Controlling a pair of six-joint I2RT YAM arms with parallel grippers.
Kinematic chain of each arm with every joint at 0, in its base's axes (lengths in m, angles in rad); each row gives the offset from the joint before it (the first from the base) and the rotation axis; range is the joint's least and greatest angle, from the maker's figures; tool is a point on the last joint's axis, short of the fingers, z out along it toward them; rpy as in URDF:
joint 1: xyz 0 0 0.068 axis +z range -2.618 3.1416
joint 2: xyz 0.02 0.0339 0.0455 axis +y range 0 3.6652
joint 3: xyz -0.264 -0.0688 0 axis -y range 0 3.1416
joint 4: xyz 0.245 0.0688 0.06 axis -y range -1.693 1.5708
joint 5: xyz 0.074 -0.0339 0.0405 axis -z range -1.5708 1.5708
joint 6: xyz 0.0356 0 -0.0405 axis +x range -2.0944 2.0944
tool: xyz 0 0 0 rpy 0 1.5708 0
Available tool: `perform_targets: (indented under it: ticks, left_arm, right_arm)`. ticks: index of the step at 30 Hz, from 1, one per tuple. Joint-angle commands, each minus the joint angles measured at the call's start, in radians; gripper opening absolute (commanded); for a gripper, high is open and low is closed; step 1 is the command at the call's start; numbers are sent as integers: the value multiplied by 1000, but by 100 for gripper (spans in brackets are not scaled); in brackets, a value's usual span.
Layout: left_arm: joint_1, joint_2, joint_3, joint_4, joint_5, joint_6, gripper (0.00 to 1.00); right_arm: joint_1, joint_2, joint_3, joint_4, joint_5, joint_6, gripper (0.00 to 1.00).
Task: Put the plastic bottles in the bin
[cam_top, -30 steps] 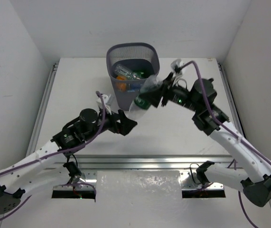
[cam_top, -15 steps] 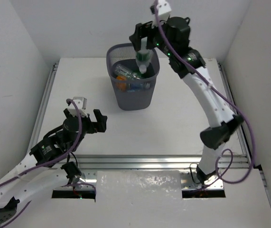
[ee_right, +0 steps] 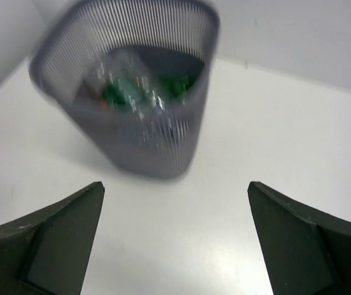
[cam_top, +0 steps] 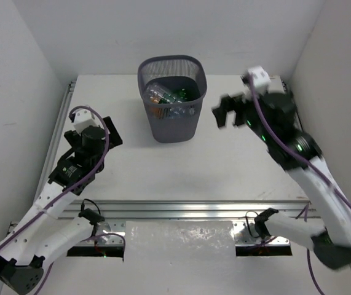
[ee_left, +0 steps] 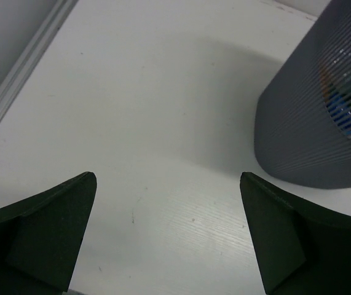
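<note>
Both hands empty.

- Left hand (ee_left: 168, 184): fingers spread wide, nothing between them, only bare desk (ee_left: 138, 123) below.
- Right hand (ee_right: 175, 187): also wide and empty.
- The bin (cam_top: 173, 98) stood upright between the two hands. It was ahead and to the right of the left hand, and ahead and slightly left of the right hand. Neither hand touched it. From the top view the right hand seemed a little nearer to its wall.
- The plastic bottles (cam_top: 170, 97) lay in a heap inside the bin, below the rim, showing clear, green, blue and orange. The right wrist view was motion-blurred, so I could not make out their long axes; they looked jumbled rather than aligned.
- No bottle was seen on the desk in any view.

Judgement: the task looked complete or nearly so. Neither hand had a bottle within reach to grasp.
</note>
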Motion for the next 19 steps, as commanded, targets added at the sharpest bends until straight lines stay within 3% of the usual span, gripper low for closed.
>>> perform_targets:
  ticks: [1,3,6,14,19]
  left_arm:
    - [41,-10,4,45,7,27,100]
    - [43,-18,-4,25,-7,41,100]
    - [43,-53,-33,-9,-56,26,100]
    - [44,-214,-146,82,22,32,100]
    - [44,-210,-156,74,34,36,100]
  right_arm:
    - [1,-279,-357,38,25,57,99]
    - [1,-389,-533,14,56,71,99]
    - [1,-541,-661,-74,126,114,99]
    - [1,-679,-759,-218,197,181,99]
    - [1,-681,-755,-235,214,194,99]
